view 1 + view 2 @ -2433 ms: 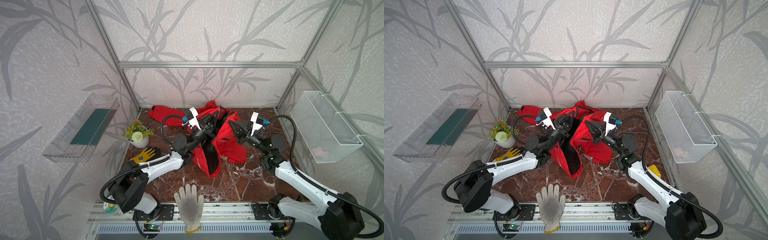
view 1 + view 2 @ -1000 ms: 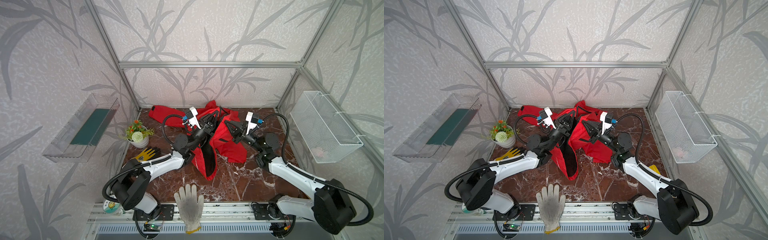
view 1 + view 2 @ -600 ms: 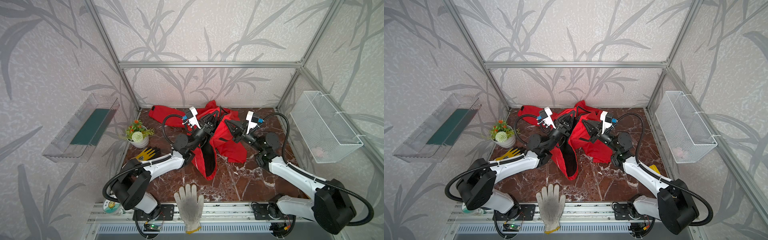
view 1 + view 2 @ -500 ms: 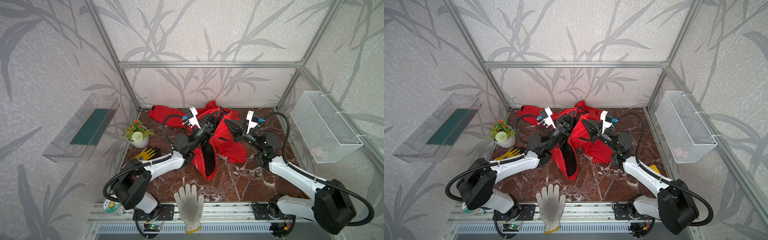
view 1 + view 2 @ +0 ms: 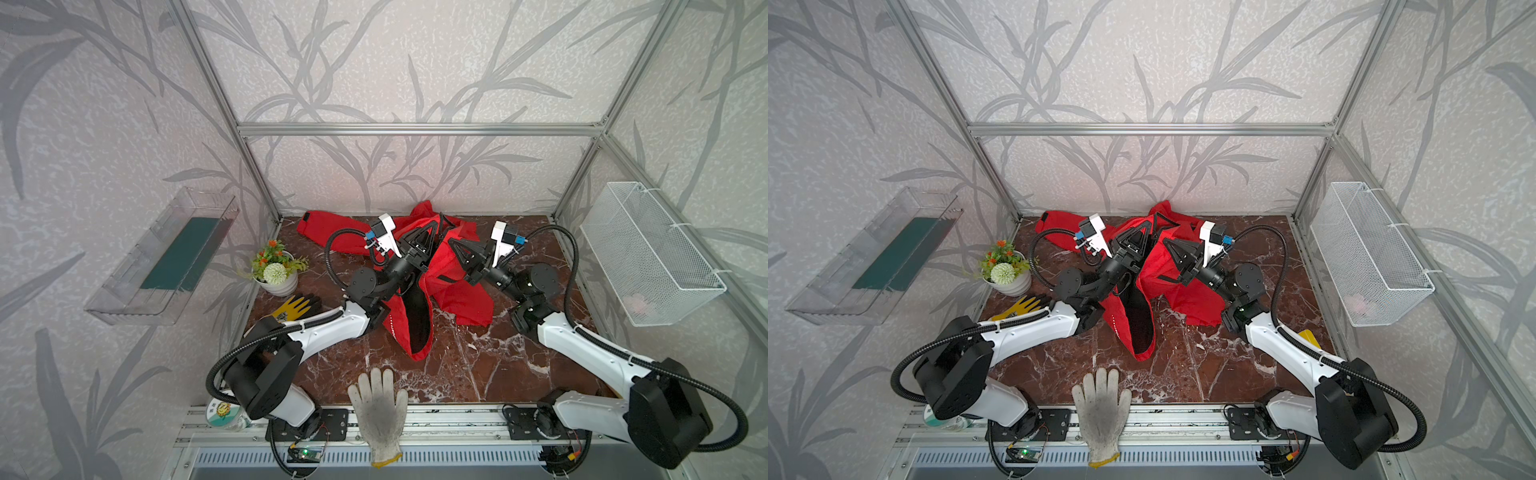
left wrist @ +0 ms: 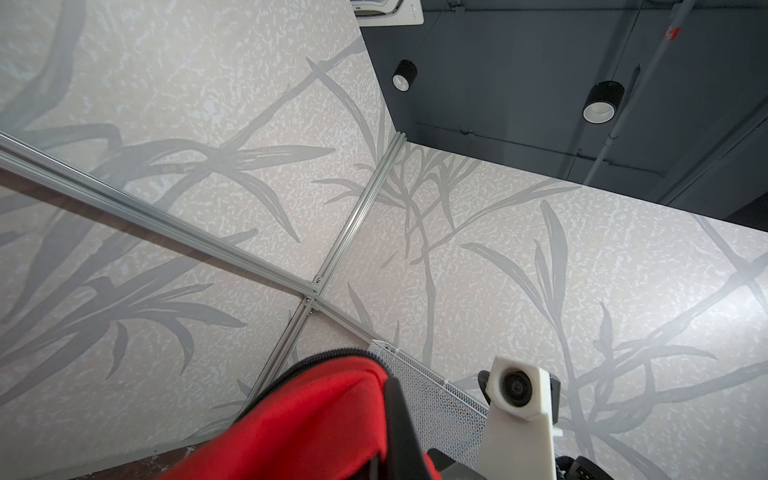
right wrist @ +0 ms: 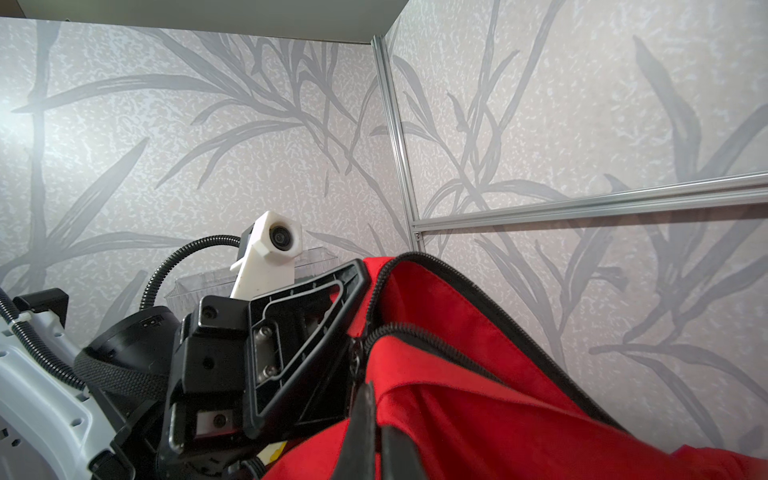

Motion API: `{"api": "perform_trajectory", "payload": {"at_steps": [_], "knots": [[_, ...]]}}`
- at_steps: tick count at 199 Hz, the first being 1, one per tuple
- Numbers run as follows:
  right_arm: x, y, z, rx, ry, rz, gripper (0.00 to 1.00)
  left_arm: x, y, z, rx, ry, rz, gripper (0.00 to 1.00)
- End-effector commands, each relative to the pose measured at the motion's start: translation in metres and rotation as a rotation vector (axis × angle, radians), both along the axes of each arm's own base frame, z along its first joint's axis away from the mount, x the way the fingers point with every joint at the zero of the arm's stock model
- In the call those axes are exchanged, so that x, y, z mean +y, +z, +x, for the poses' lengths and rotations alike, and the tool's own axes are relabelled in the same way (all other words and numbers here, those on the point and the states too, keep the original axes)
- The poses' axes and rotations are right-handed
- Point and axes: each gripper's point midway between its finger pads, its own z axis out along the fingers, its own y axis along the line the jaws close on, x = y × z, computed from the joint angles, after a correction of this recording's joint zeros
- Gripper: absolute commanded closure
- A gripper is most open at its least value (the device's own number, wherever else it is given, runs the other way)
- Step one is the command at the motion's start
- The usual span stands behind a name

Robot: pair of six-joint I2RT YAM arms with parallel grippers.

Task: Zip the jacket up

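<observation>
Top views: the jacket [image 5: 459,276] is bunched toward 12 o'clock on the table [image 5: 478,365] and partly hoisted. An open flap with black lining trails to 6 o'clock, and a sleeve lies off at 10 o'clock. Risk: the front is wide open and twisted, so the two sides are not lined up. Pulling now could slip the thin cloth out of a pinch or drag the whole heap. Tools: left gripper [image 5: 431,227] and right gripper [image 5: 454,245] are raised with tips near each other, each with jaws pressed together on red cloth. Both top views show this.

Left wrist: a red fold with a black zipper edge [image 6: 328,353] sits against the finger [image 6: 395,409]. Risk: no slider is visible and the hold looks like plain cloth, so the zip may never start. Jaws are closed on that fold.

Right wrist: two zipper tracks [image 7: 436,266] run apart, unjoined. Risk: the left gripper crowds close beside the cloth, so a clash or snagged teeth could follow if either arm swings in. The right gripper's fingers [image 7: 365,415] pinch red cloth tight.
</observation>
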Motion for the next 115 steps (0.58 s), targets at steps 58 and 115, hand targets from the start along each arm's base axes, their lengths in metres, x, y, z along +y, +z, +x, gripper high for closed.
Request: {"api": "perform_trajectory", "payload": {"at_steps": [58,115], "knots": [[-0.0067,0.014,-0.0099,-0.066,-0.002,0.036,1.0,0.0056,0.035,-0.0111,-0.093,-0.022,-0.076,1.0],[-0.0093,0.018,-0.0123,-0.08,-0.006,0.054,1.0,0.0034,0.032,-0.0092,-0.064,-0.053,-0.091,1.0]]}}
